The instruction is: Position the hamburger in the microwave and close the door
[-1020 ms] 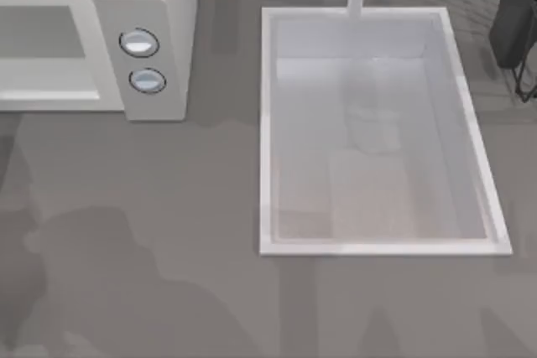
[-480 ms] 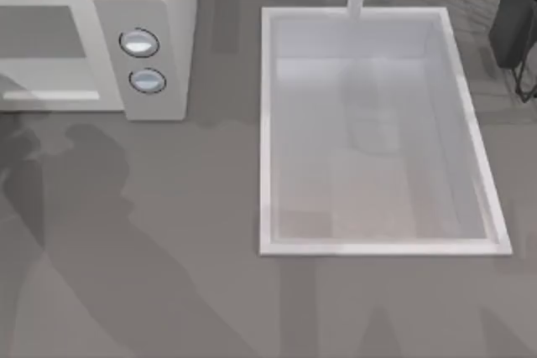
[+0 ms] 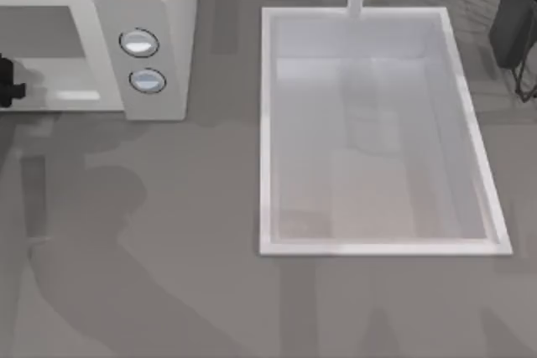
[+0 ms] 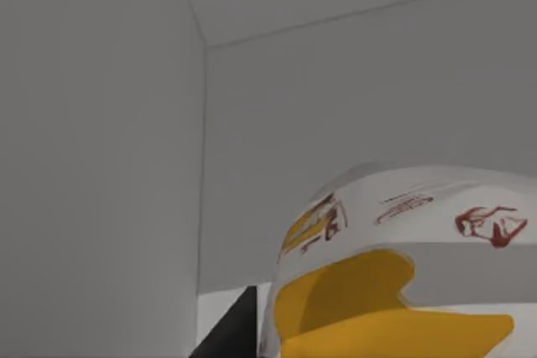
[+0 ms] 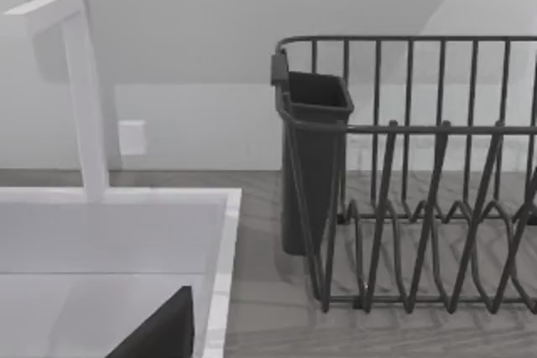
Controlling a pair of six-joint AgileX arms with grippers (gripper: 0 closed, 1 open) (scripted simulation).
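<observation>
Left gripper (image 3: 7,81): sits at the 9 o'clock edge of the top view, right at the mouth of the microwave (image 3: 168,6), low against the lit floor of the grey cavity.
- Grip: clenched on the hamburger (image 4: 394,274). In the left wrist view the bundle sits tight up against the camera, with one dark finger (image 4: 231,334) touching its flank.
- How wide the jaws stand cannot be read; the bundle hides the gap.

Hamburger: wrapped in white paper with yellow patches and small red print.
- Rounded dome upward, yellow patches on the lower half.
- Roundish, so no clear long axis; what shows is broader than tall.
- It faces into the cavity. Plain grey inner walls and one corner seam stand behind and above it.
- Held off the table, at the cavity opening.

Microwave: at 10 o'clock on the table, cavity open toward 6 o'clock. Two knobs (image 3: 138,43) are stacked on the panel at its 3 o'clock side.

Right gripper (image 5: 159,334): parked at the sink (image 5: 220,249), by its rim.
- Whether it is clenched or released cannot be told.
- Beyond it are the faucet (image 5: 84,98) and the wire dish rack (image 5: 419,207) with its dark cup (image 5: 315,165).
- In the top view the sink runs from centre toward 3 o'clock, with the rack at 2 o'clock.
</observation>
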